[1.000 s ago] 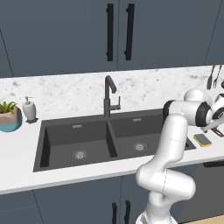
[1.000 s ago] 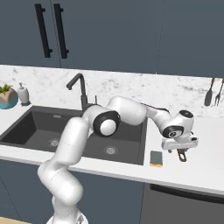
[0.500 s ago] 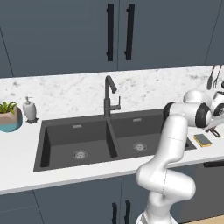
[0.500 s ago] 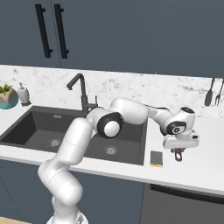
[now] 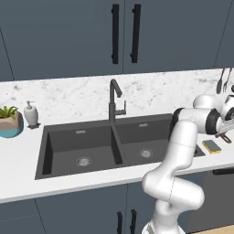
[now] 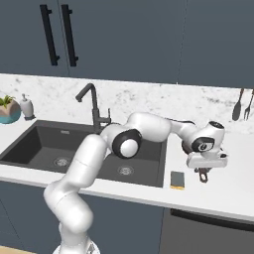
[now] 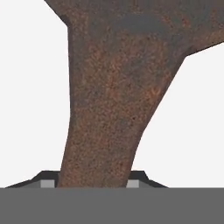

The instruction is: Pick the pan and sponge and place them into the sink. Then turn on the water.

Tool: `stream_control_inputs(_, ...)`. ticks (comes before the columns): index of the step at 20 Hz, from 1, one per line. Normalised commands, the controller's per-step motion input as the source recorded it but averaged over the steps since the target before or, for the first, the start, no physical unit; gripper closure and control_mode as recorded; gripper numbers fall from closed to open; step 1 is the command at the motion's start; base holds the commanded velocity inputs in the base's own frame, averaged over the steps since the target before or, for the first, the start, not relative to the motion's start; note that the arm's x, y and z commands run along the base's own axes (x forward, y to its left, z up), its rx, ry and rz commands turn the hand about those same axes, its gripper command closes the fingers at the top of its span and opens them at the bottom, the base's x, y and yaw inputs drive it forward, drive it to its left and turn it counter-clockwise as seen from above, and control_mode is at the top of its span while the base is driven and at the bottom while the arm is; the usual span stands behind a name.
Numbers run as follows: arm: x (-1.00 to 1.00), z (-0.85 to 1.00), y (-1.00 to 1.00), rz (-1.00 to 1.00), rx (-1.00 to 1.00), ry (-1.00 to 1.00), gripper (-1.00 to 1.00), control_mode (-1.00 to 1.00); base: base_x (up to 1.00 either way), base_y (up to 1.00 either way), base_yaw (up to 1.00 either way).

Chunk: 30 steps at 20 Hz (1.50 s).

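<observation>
It was a home kitchen: a dark double sink (image 5: 45, 151) with a tall faucet (image 5: 113, 98) sat in a white marble counter (image 5: 18, 169), dark cabinets (image 5: 59, 36) hung above, and a soap bottle (image 5: 30, 114) and utensils (image 6: 241, 105) stood against the wall.

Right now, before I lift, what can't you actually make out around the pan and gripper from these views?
- Pan: the hand view shows a brown handle widening upward; the round body is cut off by the top edge.
- Pan, left base view: hidden behind the arm's wrist, except a bit of handle.
- Gripper: small in the right base view; the hand above covers the fingers.
- Fingertips: visible on either side of the handle, but contact is unclear.
- Sponge: far side unseen.
</observation>
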Motion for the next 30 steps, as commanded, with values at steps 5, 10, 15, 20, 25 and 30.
stream_control_inputs(5, -0.60, 0.00, 0.01, 0.00, 0.15, -0.47, 1.00, -1.00, 0.00, 0.00, 0.00)
stream_control_inputs(10, -0.47, 0.27, 0.35, 0.00, 0.04, -0.46, 1.00, -1.00, 0.00, 0.00, 0.00)
stream_control_inputs(15, -0.14, 0.66, 0.70, 0.00, 0.00, -0.28, 1.00, -1.00, 0.00, 0.00, 0.00)
stream_control_inputs(20, -0.07, 0.93, 0.69, 0.07, 0.00, -0.04, 1.00, -1.00, 0.00, 0.00, 0.00)
stream_control_inputs(25, -0.46, 0.86, 0.64, 0.16, -0.05, 0.07, 1.00, -1.00, 0.00, 0.00, 0.00)
stream_control_inputs(30, -0.83, 0.15, 0.20, 0.05, 0.09, 0.07, 1.00, -1.00, 0.00, 0.00, 0.00)
